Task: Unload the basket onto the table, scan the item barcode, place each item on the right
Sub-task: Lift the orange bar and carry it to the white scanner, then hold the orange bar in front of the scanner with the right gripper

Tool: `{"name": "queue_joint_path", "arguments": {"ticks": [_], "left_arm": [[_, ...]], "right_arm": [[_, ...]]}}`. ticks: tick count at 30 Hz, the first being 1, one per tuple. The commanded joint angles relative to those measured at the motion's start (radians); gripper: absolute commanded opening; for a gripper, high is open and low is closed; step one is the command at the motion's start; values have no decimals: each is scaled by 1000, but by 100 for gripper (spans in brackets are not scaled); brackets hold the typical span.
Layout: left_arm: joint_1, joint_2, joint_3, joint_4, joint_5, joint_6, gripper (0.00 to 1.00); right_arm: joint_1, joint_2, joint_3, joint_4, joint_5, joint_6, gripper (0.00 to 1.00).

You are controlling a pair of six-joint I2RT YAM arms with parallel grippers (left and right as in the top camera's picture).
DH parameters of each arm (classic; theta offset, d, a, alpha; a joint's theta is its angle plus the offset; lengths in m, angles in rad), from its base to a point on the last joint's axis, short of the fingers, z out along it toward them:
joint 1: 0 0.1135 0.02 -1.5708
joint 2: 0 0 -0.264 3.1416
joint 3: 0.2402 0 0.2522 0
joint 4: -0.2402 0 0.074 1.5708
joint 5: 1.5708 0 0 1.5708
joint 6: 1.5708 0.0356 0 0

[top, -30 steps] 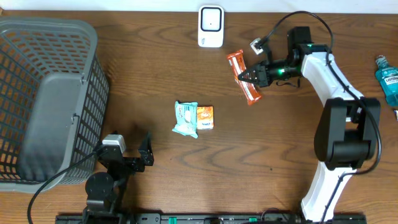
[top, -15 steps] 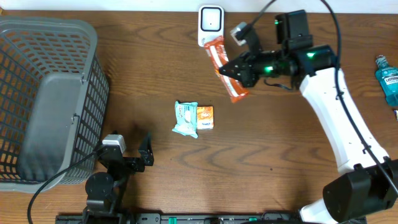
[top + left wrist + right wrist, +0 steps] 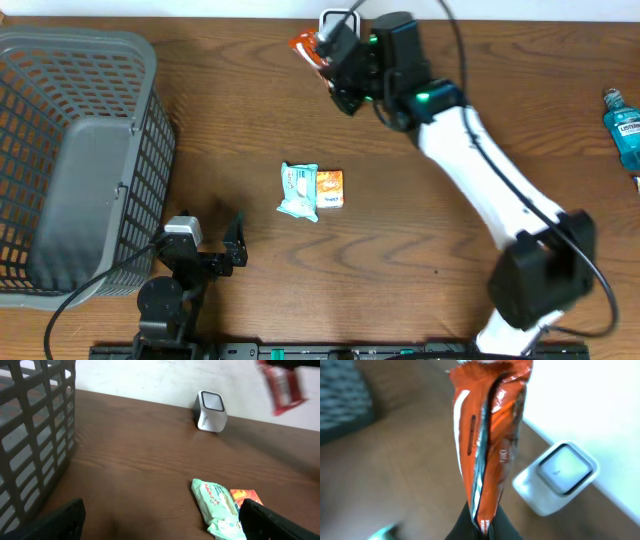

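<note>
Reading the overhead view as a clock with the far edge of the table at 12, a grey mesh basket (image 3: 80, 150) fills the 9 o'clock side. Just beside its near corner, at about 7 o'clock, the left gripper (image 3: 160, 510) is held well above the wood with its jaws spread wide and nothing between them; its dark fingers (image 3: 55, 522) show at the bottom corners of its own wrist view.

Near the centre of the table (image 3: 420, 240) lies a mint-green packet (image 3: 298, 190), touching a small orange packet (image 3: 330, 188) on its 3 o'clock side.

At 12 o'clock, against the far edge, stands the white barcode scanner (image 3: 210, 404), upright. The right gripper (image 3: 480, 530) is raised above it, jaws pressed together on the bottom end of an orange snack wrapper (image 3: 487, 445). The wrapper is held off the table and stands roughly on end in the right wrist view, with the scanner just beyond it toward 4 o'clock. That view is blurred, so the barcode's side cannot be made out.

Out at 3 o'clock, by the table's right edge, lies a blue mouthwash bottle (image 3: 620, 130), well apart from everything else.
</note>
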Motion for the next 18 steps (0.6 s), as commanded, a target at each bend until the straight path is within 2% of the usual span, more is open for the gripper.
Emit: {"name": "queue_joint_path", "arguments": {"ticks": [1,4,10,14,18], "left_arm": [[5,-2,-25,-6,16,13,98],[5,-2,-25,-6,16,13,98],[5,-2,-25,-6,16,13,98],[5,-2,-25,-6,16,13,98],[5,-2,-25,-6,16,13,98]], "right_arm": [[-3,81,8,145,297,-57,1],[-4,145,9,310,399,-66,1],[-4,249,9,632,443,-193,1],[-4,343,27,875,455,-371,1],[-3,462,140,955,470,-512,1]]}}
